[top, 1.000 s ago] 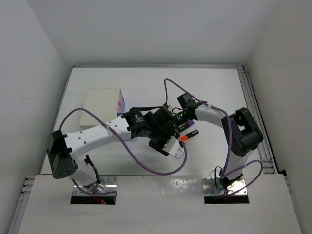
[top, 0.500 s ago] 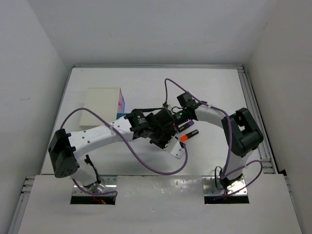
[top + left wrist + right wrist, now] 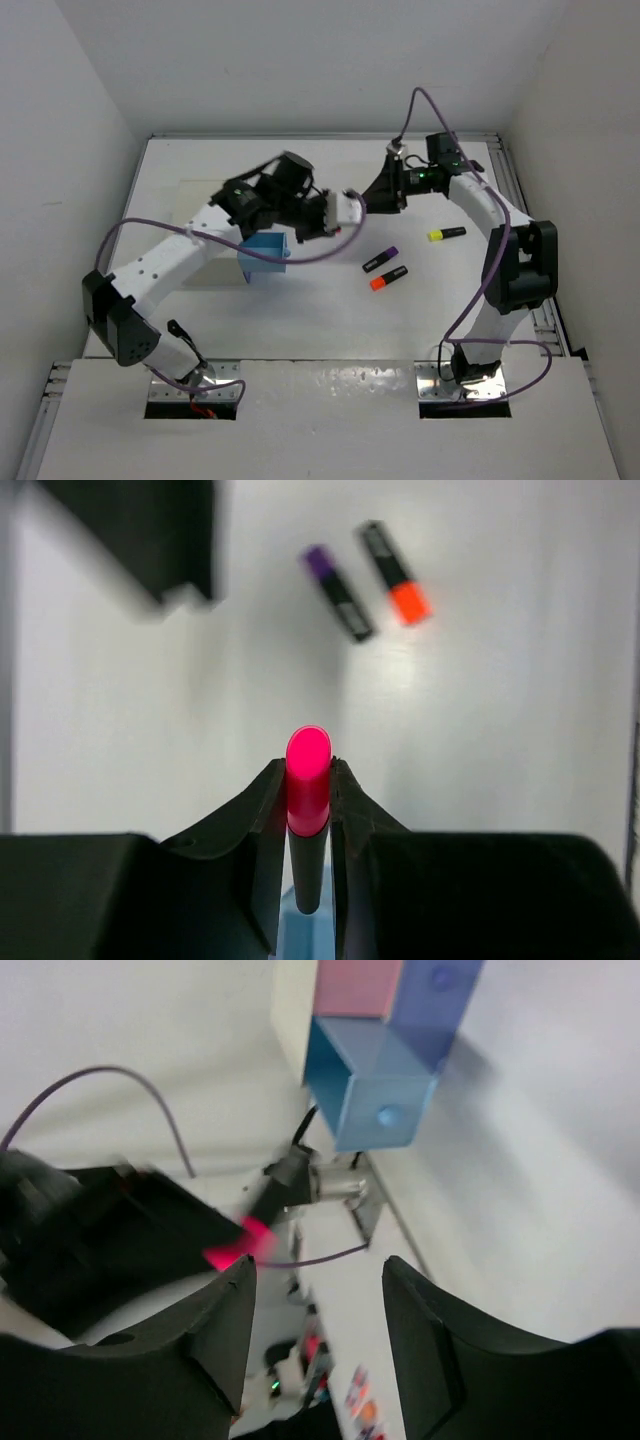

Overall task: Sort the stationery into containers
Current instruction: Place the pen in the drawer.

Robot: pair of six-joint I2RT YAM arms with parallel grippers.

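Observation:
My left gripper (image 3: pixel 350 204) is shut on a pink-capped black highlighter (image 3: pixel 308 798), held in the air above the table; its jaws (image 3: pixel 308 768) clamp the cap. A light blue drawer (image 3: pixel 265 257) stands pulled out of the white cabinet (image 3: pixel 200 205), and its edge shows below the highlighter (image 3: pixel 304 938). My right gripper (image 3: pixel 374 198) is open and empty, facing the left gripper. The right wrist view shows the blue drawer (image 3: pixel 370 1085), a pink drawer (image 3: pixel 355 985) and the pink cap (image 3: pixel 232 1248). Purple (image 3: pixel 381 260), orange (image 3: pixel 389 278) and yellow (image 3: pixel 446 234) highlighters lie on the table.
The purple (image 3: pixel 338 592) and orange (image 3: pixel 397 573) highlighters lie ahead in the left wrist view. White walls enclose the table on three sides. A metal rail (image 3: pixel 515 200) runs along the right edge. Purple cables loop off both arms.
Both arms have shifted towards the rear. My left gripper rose and swung back with the pink highlighter. My right gripper drew back towards the rear. The blue drawer and the yellow highlighter now show.

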